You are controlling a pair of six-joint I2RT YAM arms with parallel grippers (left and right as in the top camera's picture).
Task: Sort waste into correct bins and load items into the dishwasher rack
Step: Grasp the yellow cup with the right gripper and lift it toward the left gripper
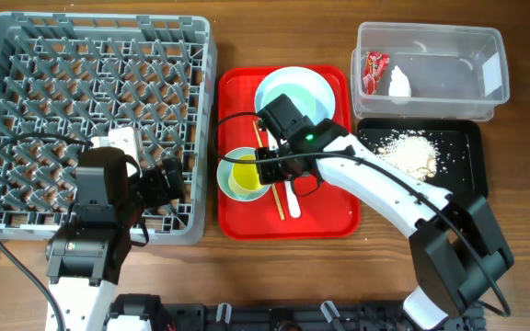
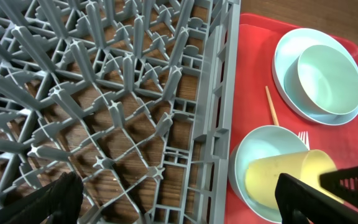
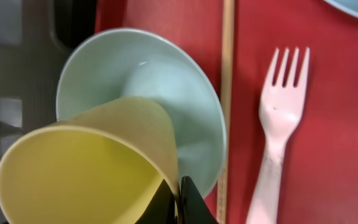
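Over red tray [image 3: 340, 124], R hand [image 3: 180, 200] clamped on yellow cup [image 3: 86, 168] rim, cup tilted in bowl [image 3: 160, 81].

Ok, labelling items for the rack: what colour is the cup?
Pale yellow; the cup shows best in the right wrist view.

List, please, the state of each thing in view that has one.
Yellow cup: tilted in a bowl, rim gripped by right pincer.
Dishwasher rack: no dishes visible.
Left pincer: open, above the rack.
Clear tub: holds red wrapper, paper wad.
Black tray: holds crumbs.
Fork: flat on red tray.
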